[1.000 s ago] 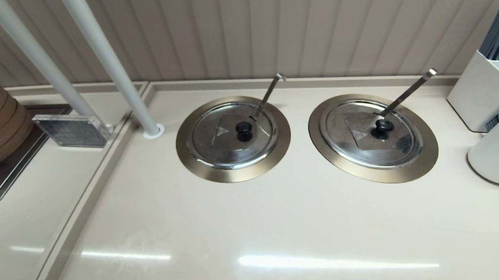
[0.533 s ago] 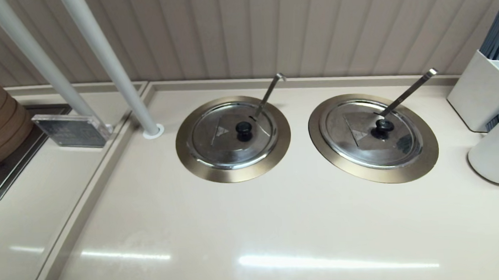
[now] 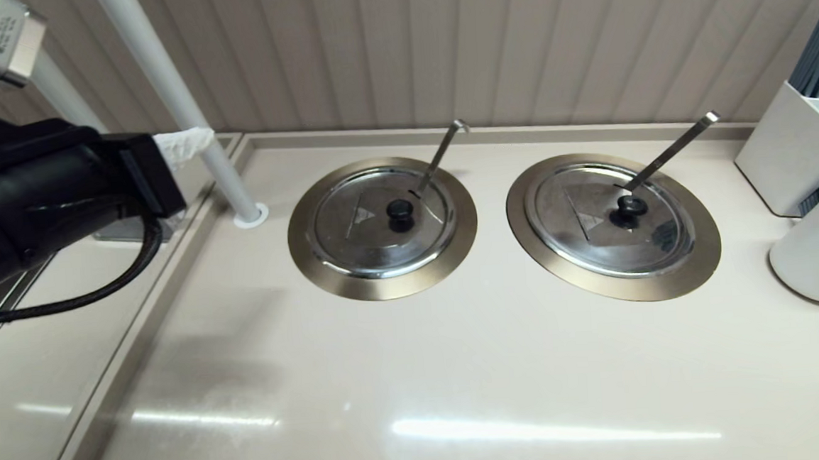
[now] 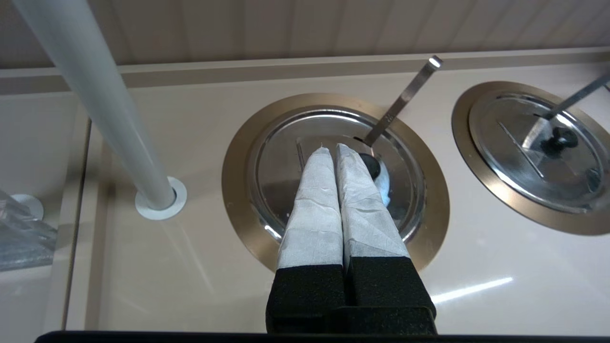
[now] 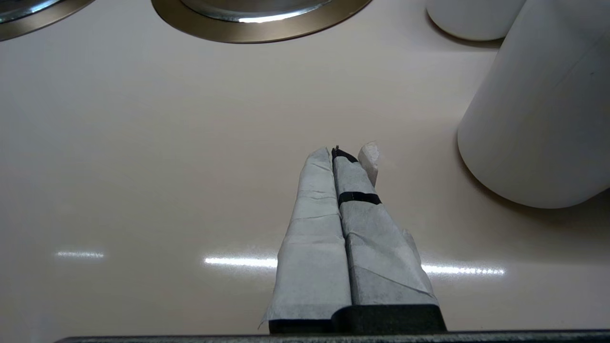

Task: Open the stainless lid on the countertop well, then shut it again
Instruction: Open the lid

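stainless lid (image 3: 380,221) seated, white pole (image 3: 182,109) beside

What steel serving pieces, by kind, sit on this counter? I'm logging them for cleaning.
Lids: 2, the stainless lid and its twin lid
Ladle handles: 2, hook-tipped, square-ended
Well rings: 2
Total: 6

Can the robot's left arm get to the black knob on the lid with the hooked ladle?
Probably yes. The left gripper, fingers shut, hangs above the counter left of the stainless lid. Nothing stands between it and the knob; the ladle handle leans away behind. It must open first.
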### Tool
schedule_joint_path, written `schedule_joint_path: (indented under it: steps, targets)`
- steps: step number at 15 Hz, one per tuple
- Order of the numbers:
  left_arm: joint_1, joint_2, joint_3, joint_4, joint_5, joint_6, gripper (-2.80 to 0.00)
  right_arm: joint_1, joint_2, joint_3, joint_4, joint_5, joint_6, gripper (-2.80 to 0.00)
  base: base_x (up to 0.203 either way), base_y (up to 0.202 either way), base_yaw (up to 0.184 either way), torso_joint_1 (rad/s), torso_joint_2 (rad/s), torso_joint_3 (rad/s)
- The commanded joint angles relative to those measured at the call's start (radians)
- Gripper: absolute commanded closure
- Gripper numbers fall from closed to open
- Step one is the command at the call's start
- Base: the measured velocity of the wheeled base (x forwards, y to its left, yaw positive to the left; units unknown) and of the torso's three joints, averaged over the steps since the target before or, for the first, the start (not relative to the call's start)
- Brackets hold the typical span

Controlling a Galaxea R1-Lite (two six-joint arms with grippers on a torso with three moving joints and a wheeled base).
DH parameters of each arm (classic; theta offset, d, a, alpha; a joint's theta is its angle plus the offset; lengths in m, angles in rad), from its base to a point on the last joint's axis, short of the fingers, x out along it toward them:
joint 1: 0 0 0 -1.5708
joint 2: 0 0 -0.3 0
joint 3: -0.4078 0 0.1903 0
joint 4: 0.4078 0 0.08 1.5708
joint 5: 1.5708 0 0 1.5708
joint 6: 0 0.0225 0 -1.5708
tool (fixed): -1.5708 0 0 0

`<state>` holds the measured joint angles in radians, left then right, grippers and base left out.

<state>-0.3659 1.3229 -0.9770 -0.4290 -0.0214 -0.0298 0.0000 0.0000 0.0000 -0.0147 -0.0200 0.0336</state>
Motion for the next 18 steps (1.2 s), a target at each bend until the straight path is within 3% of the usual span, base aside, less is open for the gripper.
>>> schedule_joint_path:
  steps: [1,4,7,8,9,14,18]
  targets:
    - [-0.029,0.149,-0.074,-0.009,0.031,-0.002,0.00,0.000,0.000,0.005,-0.001,0.000,0.000,0.00,0.000,0.000,0.000,0.000,0.00,0.000]
    - [-0.076,0.305,-0.140,-0.016,0.149,0.000,0.00,0.000,0.000,0.005,-0.001,0.000,0.000,0.00,0.000,0.000,0.000,0.000,0.00,0.000]
    - [-0.153,0.443,-0.200,-0.042,0.350,-0.006,0.00,0.000,0.000,0.005,-0.001,0.000,-0.001,0.00,0.000,0.000,0.000,0.000,0.00,0.000]
    - [-0.169,0.453,-0.206,-0.087,0.365,-0.015,0.00,0.000,0.000,0.005,-0.001,0.000,0.000,0.00,0.000,0.000,0.000,0.000,0.00,0.000]
    - [-0.186,0.472,-0.207,-0.113,0.372,-0.026,-2.80,0.000,0.000,0.005,-0.001,0.000,0.000,0.00,0.000,0.000,0.000,0.000,0.00,0.000]
    - [-0.227,0.641,-0.275,-0.266,0.495,-0.030,-2.80,0.000,0.000,0.005,-0.001,0.000,0.000,0.00,0.000,0.000,0.000,0.000,0.00,0.000]
    - [-0.272,0.748,-0.295,-0.438,0.529,-0.030,-2.80,0.000,0.000,0.005,-0.001,0.000,0.000,0.00,0.000,0.000,0.000,0.000,0.00,0.000]
